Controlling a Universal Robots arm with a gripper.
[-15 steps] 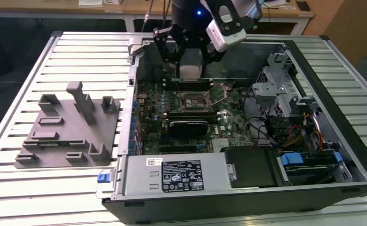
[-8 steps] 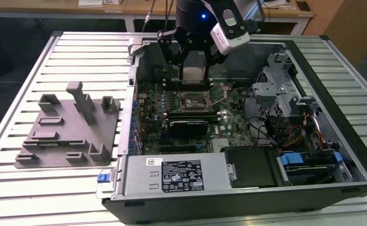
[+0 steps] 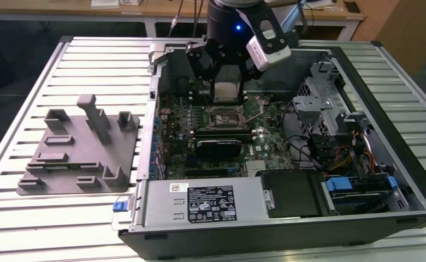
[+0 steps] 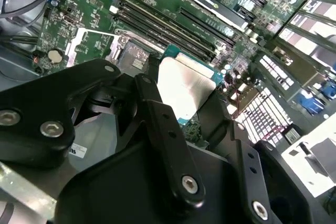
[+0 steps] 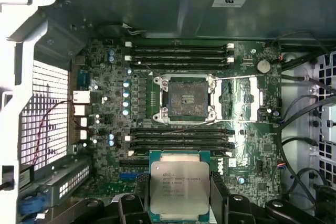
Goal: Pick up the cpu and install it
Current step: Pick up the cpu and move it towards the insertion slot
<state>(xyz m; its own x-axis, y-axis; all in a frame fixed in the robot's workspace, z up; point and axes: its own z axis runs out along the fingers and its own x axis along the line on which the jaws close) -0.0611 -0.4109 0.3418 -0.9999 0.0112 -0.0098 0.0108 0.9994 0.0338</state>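
We've got the cpu [image 5: 180, 187] clamped in the pincer [image 3: 227, 91], hovering over the motherboard [image 5: 262, 150], a bit short of the empty socket [image 5: 185, 98] as far as we can tell. Best bet: line up corners, keep it level, don't force it.

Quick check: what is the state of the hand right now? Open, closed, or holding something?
Hand: closed on the cpu, held above the motherboard; the socket is empty.
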